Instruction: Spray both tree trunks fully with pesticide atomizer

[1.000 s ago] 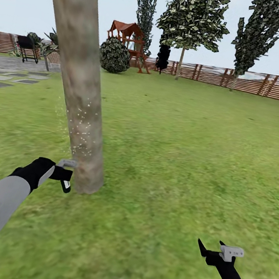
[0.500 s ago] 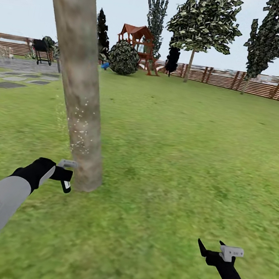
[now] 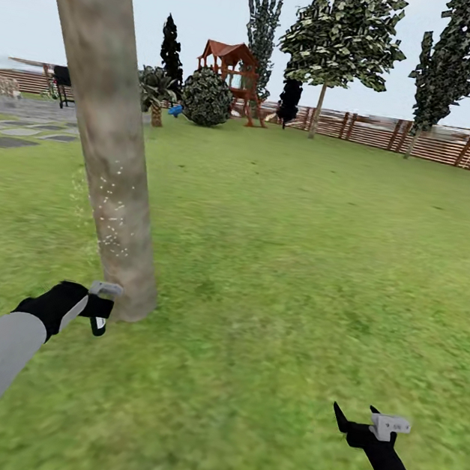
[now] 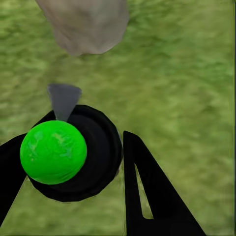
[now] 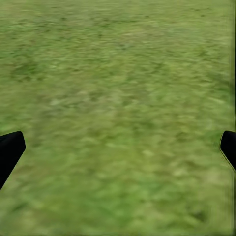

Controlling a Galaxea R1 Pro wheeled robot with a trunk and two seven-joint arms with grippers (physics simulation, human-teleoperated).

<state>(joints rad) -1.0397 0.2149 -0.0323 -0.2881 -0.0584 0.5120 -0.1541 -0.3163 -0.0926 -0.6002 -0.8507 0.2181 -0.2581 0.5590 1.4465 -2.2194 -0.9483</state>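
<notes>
Pesticide atomizer (image 3: 100, 318) mostly hidden in left claw (image 3: 101, 305)'s grip; right claw (image 3: 363, 424) wide, empty.

We see the pesticide atomizer (image 3: 100, 317) held low beside the base of the tree trunk (image 3: 105, 146), a small whitish-and-dark bottle far thinner than the trunk. In the left wrist view the atomizer (image 4: 69, 152) presents a round black body with a bright green sphere on top and a grey cone-shaped nozzle pointing toward the trunk base (image 4: 83, 24). The trunk is thick, grey-brown and mottled, and leans. The pesticide (image 3: 109, 215) appears as fine white specks scattered over the lower trunk. The garden lawn (image 3: 299, 260) is green grass.
</notes>
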